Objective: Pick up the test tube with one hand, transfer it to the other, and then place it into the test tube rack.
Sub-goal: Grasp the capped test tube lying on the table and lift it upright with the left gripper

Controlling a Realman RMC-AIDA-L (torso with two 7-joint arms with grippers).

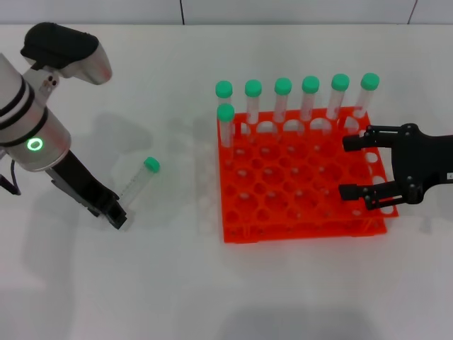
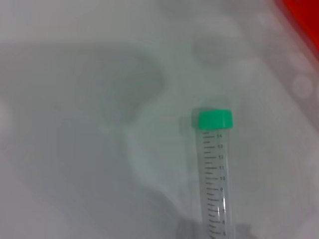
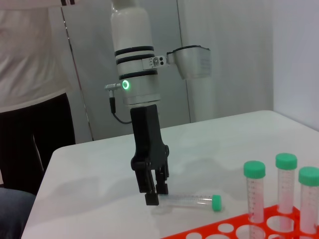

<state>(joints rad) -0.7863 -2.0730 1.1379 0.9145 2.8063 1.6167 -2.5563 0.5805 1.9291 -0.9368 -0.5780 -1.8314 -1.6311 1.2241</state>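
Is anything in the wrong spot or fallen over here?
Yes: one test tube lies flat on the table, left of the test tube rack, while seven others stand upright in it. The left gripper is at its bottom end.

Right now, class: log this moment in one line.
left gripper: at test tube base, tube lying on table | right gripper: open over rack

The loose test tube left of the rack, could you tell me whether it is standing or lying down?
Lying down. The test tube rests flat on the table, green cap pointing away from the left gripper at its base.
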